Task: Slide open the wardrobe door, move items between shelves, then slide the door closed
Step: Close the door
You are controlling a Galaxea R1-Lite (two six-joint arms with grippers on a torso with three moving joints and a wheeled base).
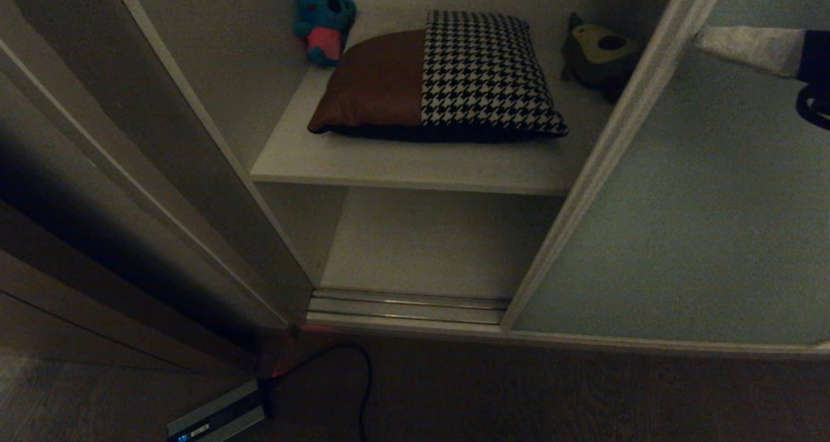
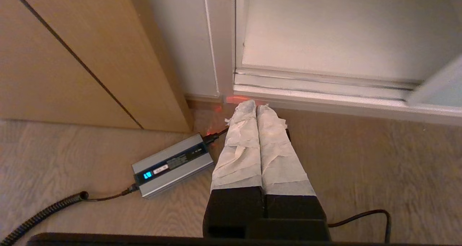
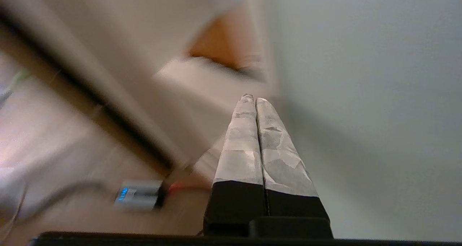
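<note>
Against the door [image 1: 700,221], at the head view's upper right: right gripper [image 1: 703,40], taped fingers pressed together, empty, near the door's metal edge. Beyond that edge, on the upper shelf [image 1: 415,163]: cushion [image 1: 441,76], lying flat between two plush toys. Below: bare lower shelf [image 1: 428,241]. Low over the floor, beside a silver box [image 2: 173,165]: left gripper [image 2: 256,105], closed, empty.

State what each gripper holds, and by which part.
Nothing is held. The left gripper is shut empty above the floor; the right gripper is shut empty beside the sliding wardrobe door.
</note>
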